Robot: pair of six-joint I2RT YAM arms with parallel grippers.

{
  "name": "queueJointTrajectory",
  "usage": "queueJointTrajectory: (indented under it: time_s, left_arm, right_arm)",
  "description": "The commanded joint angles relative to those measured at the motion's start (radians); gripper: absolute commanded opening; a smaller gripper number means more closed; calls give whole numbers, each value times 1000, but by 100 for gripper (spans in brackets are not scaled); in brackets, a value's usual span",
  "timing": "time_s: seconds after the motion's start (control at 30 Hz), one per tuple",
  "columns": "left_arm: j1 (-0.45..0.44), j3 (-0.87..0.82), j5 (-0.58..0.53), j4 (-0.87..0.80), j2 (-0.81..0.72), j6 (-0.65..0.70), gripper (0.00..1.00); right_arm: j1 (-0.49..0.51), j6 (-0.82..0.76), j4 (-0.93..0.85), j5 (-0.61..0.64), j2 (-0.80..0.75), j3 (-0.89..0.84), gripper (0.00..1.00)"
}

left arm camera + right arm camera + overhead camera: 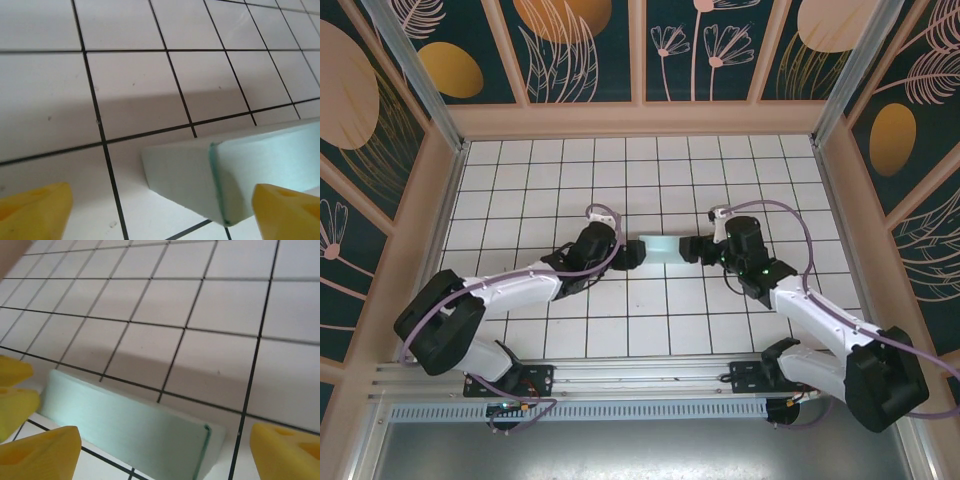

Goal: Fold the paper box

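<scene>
Paper box (660, 247) stands as a small shallow block at the middle of the worktop (540, 170). The left gripper (634, 254) and right gripper (694, 250) sit close at its two ends. Both sets of jaws are wide apart and hold nothing.

Risk, in my judgement: the card is thin, light and unrestrained. A finger brushing it on the way out could slide it or spring a flap loose. Whether the flaps are fully tucked I cannot tell, and a re-grip on a loose wall could crush it.

White gridded tabletop (520, 180), dark floral wall panels (580, 50), metal rail (620, 385)
</scene>
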Motion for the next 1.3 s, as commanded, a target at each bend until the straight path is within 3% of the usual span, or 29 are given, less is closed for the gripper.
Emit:
queueJointTrajectory:
  time_s: [0.0,0.2,0.5,0.67,0.9,1.13,1.27]
  left_arm:
    - [2,136,-41,-157,-28,29,99]
    - [89,160,-56,-162,-72,-16,99]
    - [244,20,5,-150,-197,-65,99]
    - [260,-56,-1,-150,-260,-64,99]
    - [260,-133,8,-138,-304,-61,99]
    - [261,-161,-2,-133,-308,-57,99]
    - [261,-163,-1,-125,-298,-53,99]
  right_arm:
    - [-11,-157,-74,-54,-44,77,90]
    - [-20,-383,-127,-192,-1,156,93]
    - [3,-750,-356,-444,311,431,95]
    - [64,-888,-496,-436,526,601,95]
    - [88,-960,-554,-399,701,715,93]
    - [93,-998,-644,-389,799,796,76]
    - [102,-1001,-655,-385,812,810,55]
